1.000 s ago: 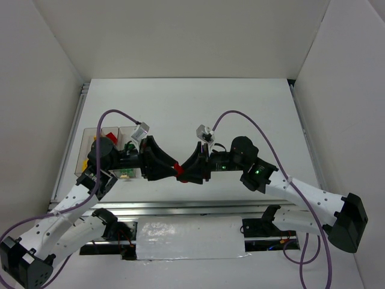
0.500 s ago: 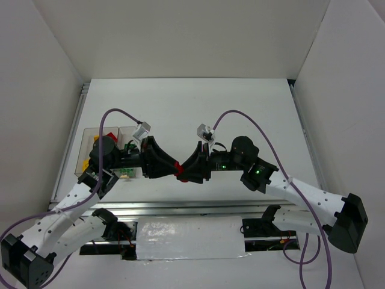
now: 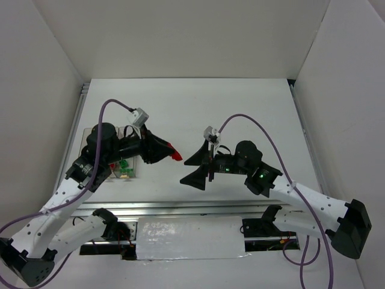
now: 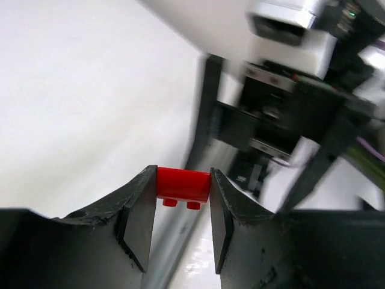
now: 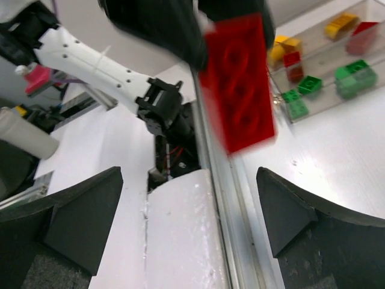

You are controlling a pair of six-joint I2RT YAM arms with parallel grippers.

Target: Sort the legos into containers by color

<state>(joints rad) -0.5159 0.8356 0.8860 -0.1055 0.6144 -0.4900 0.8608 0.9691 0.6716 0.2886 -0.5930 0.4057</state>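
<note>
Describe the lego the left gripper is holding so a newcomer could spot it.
Find the left gripper, just right of the clear bins at the table's left side. Clamped between its fingers is a red lego brick. It alone is held; the other legos in view lie inside the bins.

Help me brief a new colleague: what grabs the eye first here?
A red brick is pinched in the left gripper near the middle of the table. The right gripper gapes open just opposite it. At the left edge sit clear bins holding red, green and yellow pieces.
</note>
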